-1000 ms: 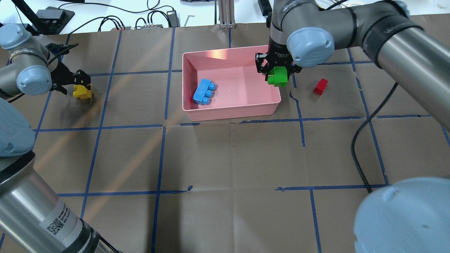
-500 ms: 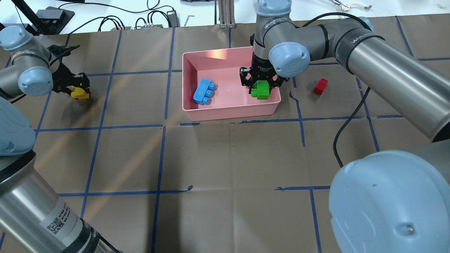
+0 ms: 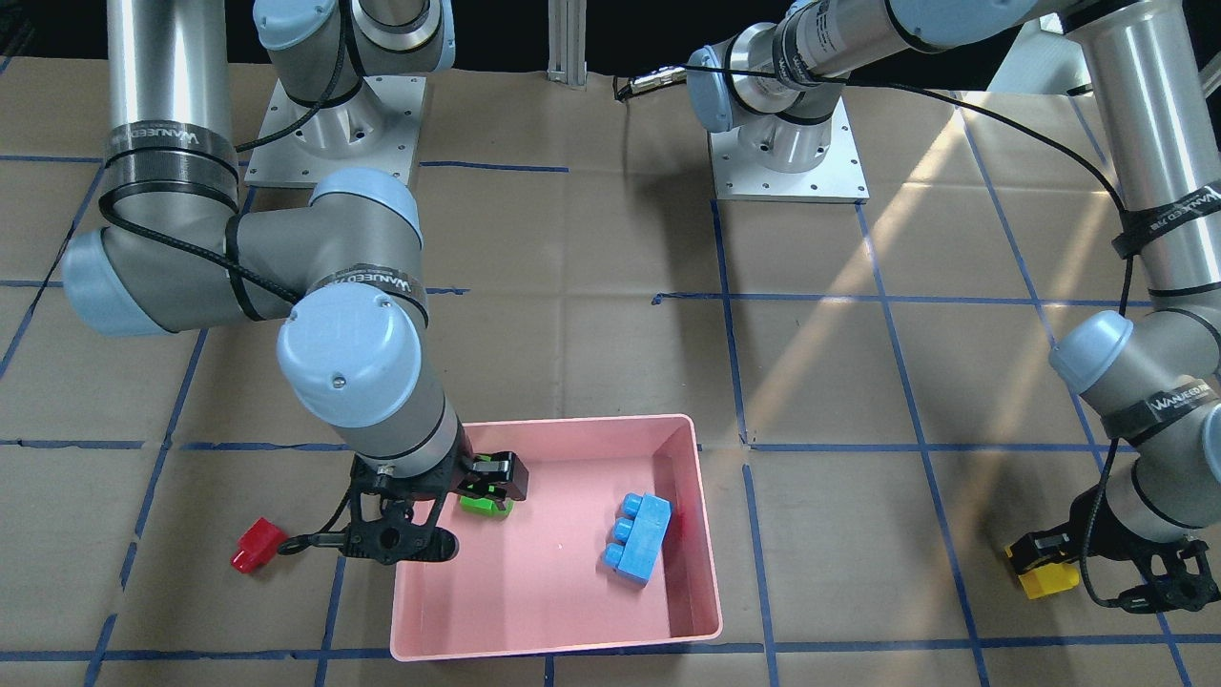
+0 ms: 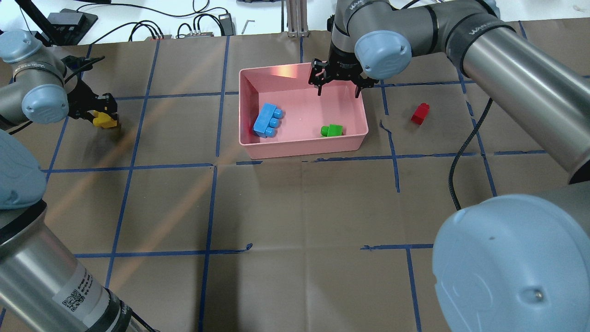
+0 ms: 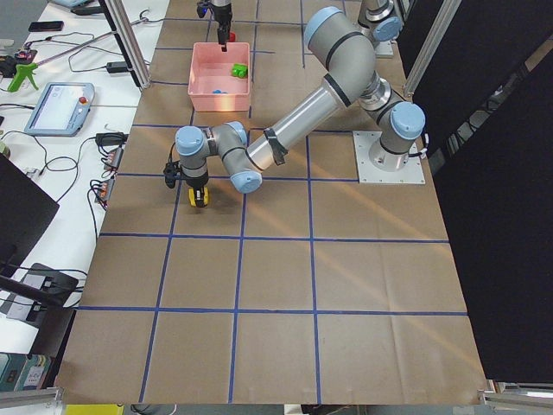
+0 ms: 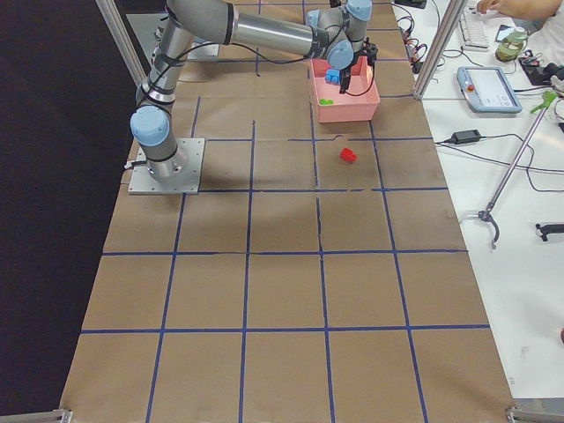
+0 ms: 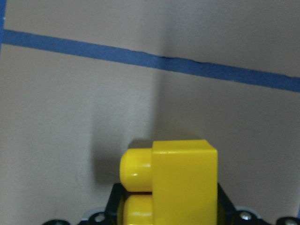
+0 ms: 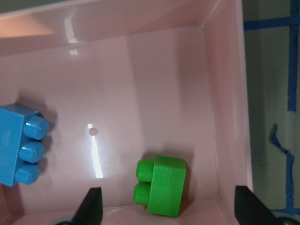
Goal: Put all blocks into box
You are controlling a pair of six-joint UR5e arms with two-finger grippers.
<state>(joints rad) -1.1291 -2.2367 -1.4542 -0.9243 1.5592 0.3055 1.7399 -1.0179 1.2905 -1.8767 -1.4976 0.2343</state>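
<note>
Since the green two-stud plastic brick [image 4: 332, 131] lies inside the pink plastic tray [image 4: 304, 146], right tool [image 4: 338, 90] gapes empty — left tool [image 4: 106, 116] grips yellow plastic brick [image 4: 102, 122].

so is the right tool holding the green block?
No, the green block lies loose on the box floor, apart from the open right tool.

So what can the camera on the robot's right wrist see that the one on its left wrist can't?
Only the right wrist view shows the pink box from above. The green block and the light blue block lie inside it, apart from each other. Two black fingertips are spread wide at the bottom edge. Only the left wrist view shows the yellow block, close up at its bottom edge. Both show the brown paper table and blue tape.
</note>
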